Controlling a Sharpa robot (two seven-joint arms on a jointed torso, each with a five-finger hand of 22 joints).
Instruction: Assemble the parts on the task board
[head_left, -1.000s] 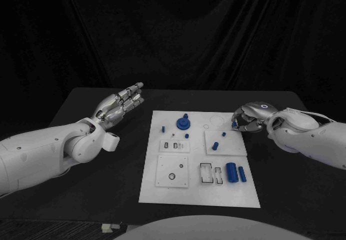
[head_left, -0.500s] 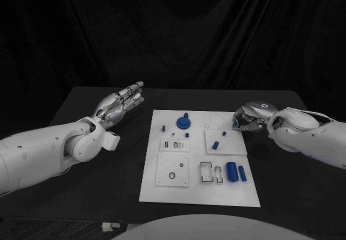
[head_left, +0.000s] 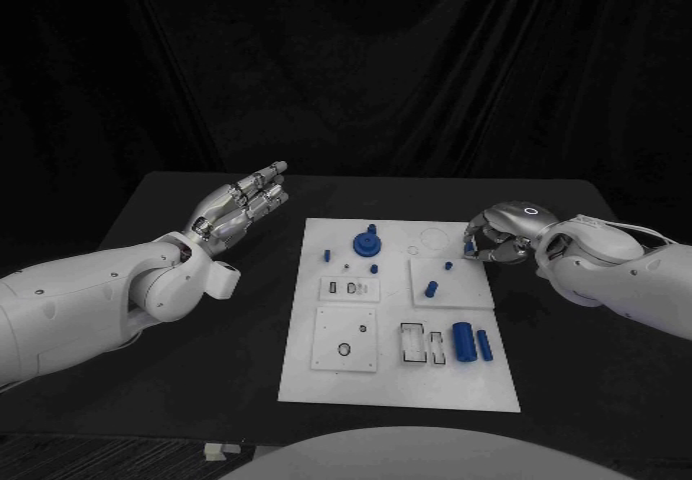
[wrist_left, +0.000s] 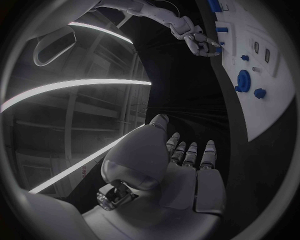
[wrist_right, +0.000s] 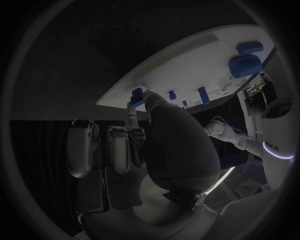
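The white task board (head_left: 397, 385) lies mid-table. On it are a blue gear-like part (head_left: 366, 241), small blue pegs (head_left: 431, 291) and two blue cylinders (head_left: 464, 342) near its right edge. My right hand (head_left: 499, 234) is curled at the board's far right corner and pinches a small blue part (wrist_right: 135, 96) between thumb and a finger, just off the board's edge (wrist_right: 187, 65). My left hand (head_left: 240, 205) hovers over the table left of the board, fingers straight and holding nothing. The left wrist view shows that hand (wrist_left: 181, 165), the gear-like part (wrist_left: 244, 80) and the right hand (wrist_left: 200, 42).
The black table (head_left: 188, 350) reaches out on both sides of the board. Several recessed slots (head_left: 345, 351) mark the board's near half. A dark curtain hangs behind the table.
My right hand has drawn slightly toward the board's far right corner with the small blue part. The left arm has stayed still.
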